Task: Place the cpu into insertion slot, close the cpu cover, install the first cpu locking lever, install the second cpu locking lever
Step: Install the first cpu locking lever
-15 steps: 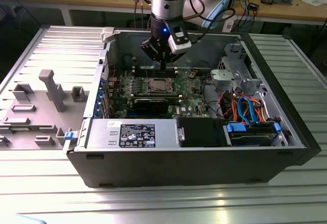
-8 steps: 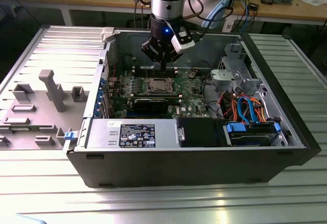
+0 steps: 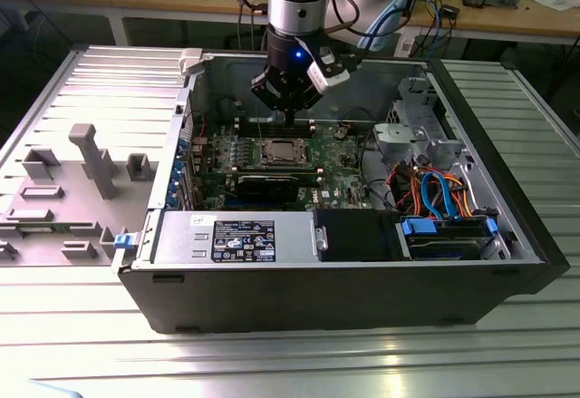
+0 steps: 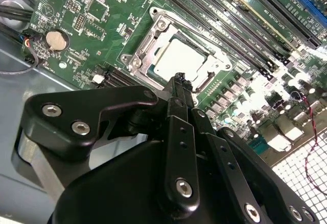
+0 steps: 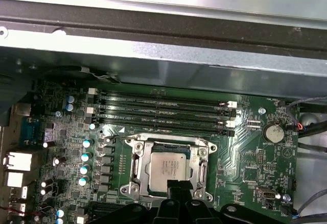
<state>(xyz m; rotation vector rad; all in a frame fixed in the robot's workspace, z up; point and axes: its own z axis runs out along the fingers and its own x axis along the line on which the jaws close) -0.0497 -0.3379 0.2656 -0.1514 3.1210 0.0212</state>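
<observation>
cpu in insertion slot | slot on board inside case | pincer just above cpu's edge | memory strips beside slot | case on worktop

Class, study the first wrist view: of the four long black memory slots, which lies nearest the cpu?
The memory slot lying right next to the cpu cover; the other three lie beyond it, toward the case wall.

The cpu sits in the insertion slot at mid-frame, with the cpu cover framing it. The black pincer, fingertips together, points at its edge. A coin battery sits on the green board.
</observation>
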